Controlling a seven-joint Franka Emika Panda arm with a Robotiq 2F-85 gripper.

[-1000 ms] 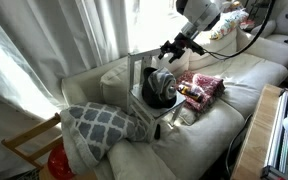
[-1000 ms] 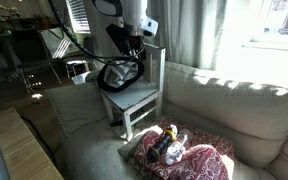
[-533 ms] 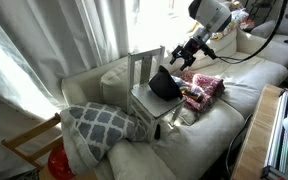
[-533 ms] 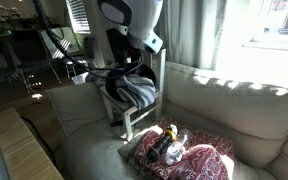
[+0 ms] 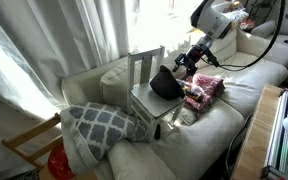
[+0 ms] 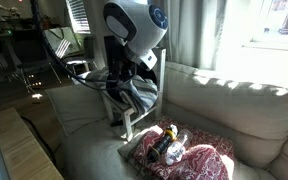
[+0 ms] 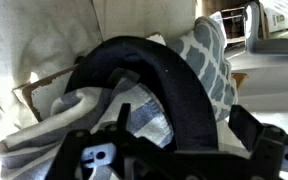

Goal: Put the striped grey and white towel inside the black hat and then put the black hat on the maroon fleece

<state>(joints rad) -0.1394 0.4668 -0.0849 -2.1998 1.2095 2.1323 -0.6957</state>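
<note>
The black hat (image 5: 163,84) stands tipped up on the seat of a white chair (image 5: 142,68) that stands on the couch. The striped grey and white towel (image 7: 142,118) is bunched under and inside the hat's brim (image 7: 174,85); it also shows beside the hat (image 6: 121,86) as the towel (image 6: 141,96) in an exterior view. My gripper (image 7: 184,121) is open, one finger on each side of the brim, close above the hat. In an exterior view the gripper (image 5: 188,62) hangs just beside the hat. The maroon fleece (image 5: 208,86) lies on the couch past the chair, also seen nearer the camera (image 6: 199,160).
A small toy-like object (image 6: 167,146) rests on the fleece. A grey and white patterned cushion (image 5: 94,125) leans at the couch's end next to the chair. Curtains hang behind the couch. A wooden table edge (image 5: 269,130) borders the couch front.
The hat lay lower with the towel showing in its opening a second ago; it now stands tipped up on the chair seat with the towel. The arm has swung toward the fleece side and lower.
</note>
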